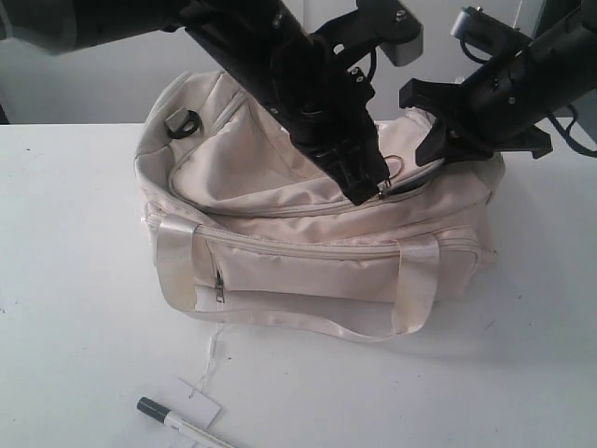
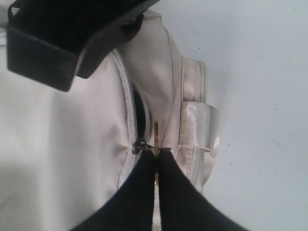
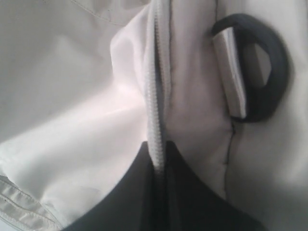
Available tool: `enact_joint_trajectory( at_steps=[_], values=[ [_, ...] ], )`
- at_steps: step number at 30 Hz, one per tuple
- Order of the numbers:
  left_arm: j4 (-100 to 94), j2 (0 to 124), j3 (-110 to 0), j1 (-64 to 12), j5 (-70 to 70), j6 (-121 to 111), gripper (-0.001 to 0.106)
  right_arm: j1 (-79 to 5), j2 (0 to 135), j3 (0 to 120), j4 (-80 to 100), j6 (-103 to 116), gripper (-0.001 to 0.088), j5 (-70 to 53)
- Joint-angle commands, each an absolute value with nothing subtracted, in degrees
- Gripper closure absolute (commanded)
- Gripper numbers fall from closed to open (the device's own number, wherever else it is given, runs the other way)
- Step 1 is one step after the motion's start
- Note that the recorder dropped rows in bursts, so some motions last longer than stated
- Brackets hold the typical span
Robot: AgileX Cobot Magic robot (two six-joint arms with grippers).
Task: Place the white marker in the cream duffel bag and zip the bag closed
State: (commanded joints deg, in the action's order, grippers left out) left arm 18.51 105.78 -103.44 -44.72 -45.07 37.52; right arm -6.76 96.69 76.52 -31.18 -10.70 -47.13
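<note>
Lying outside cream duffel bag (image 1: 308, 266) | white marker (image 1: 184, 426), on table (image 1: 504, 373)

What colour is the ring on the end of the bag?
The ring is black; the right wrist view shows it best.

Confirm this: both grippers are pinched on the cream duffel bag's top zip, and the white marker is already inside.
The white marker is not inside: the exterior view shows it on the table in front of the cream duffel bag, beside the paper tag. Left gripper and right gripper do pinch its top zip.
</note>
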Motion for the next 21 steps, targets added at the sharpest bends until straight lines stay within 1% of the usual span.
enact_joint_trajectory(
  at_steps=[8,13,21],
  values=[
    [10.7,105.8,-103.3,-44.7,-49.4,37.5,0.105,-6.0,96.7,76.5,-31.1,-10.7,0.0868,-47.2],
    [9.0,105.8,-103.3,-44.7,-50.9,37.5,0.105,-4.5,96.7,76.5,-31.1,-10.7,0.0868,-47.5],
    [4.5,105.8,-103.3,-44.7,-53.6,37.5,0.105,-4.5,96.7,76.5,-30.8,-11.8,0.0868,-47.6]
  ],
)
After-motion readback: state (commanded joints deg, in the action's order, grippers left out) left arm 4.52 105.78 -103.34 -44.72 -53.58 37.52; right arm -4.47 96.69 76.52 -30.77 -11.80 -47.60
